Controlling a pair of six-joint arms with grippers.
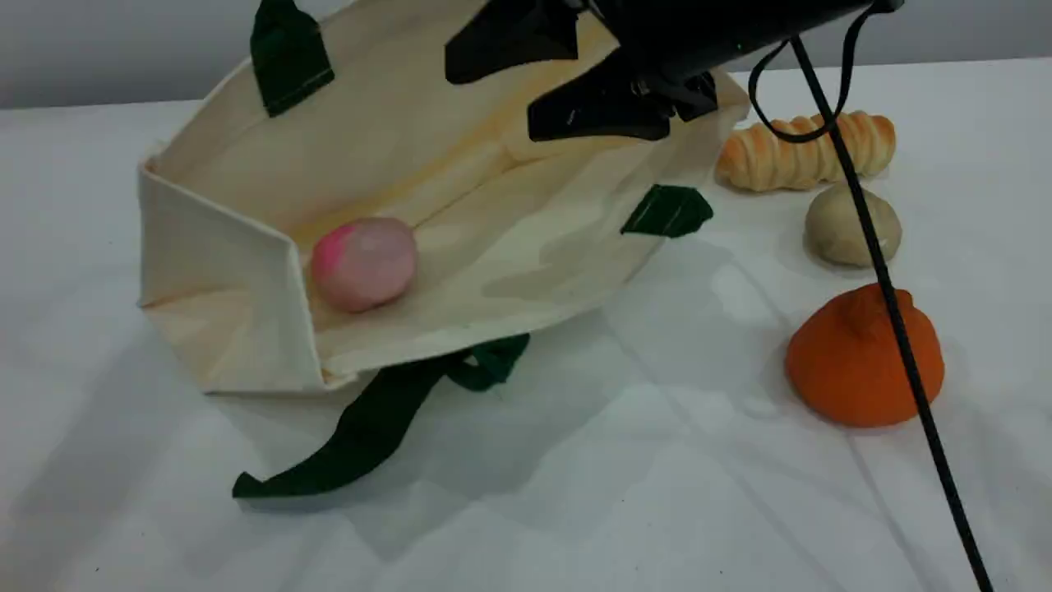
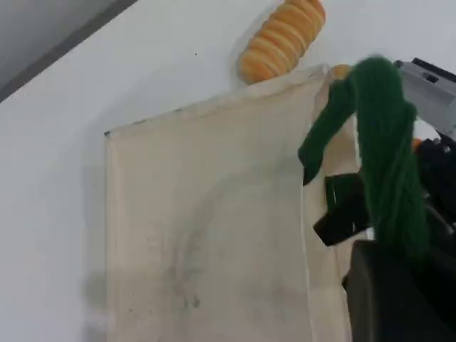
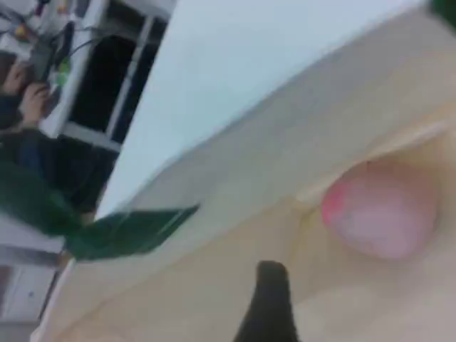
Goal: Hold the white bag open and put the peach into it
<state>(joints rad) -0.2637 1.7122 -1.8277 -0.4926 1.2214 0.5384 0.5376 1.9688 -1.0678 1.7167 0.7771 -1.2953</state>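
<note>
The white bag (image 1: 493,214) lies on its side with its mouth facing the camera. The peach (image 1: 363,263) rests inside it, near the left gusset, with nothing touching it. My right gripper (image 1: 534,78) hovers open over the bag's upper right part, its black fingers spread and empty. In the right wrist view, one fingertip (image 3: 267,306) points at the peach (image 3: 381,214) on the cream cloth. In the left wrist view, my left gripper (image 2: 388,249) is shut on the bag's green handle (image 2: 385,142), above the bag's flat side (image 2: 206,228). The left gripper is outside the scene view.
A bread roll (image 1: 805,152), a beige potato (image 1: 851,224) and an orange knobbed fruit (image 1: 863,358) sit right of the bag. A black cable (image 1: 888,288) runs down over them. The bag's lower green handle (image 1: 378,419) trails onto the white cloth in front.
</note>
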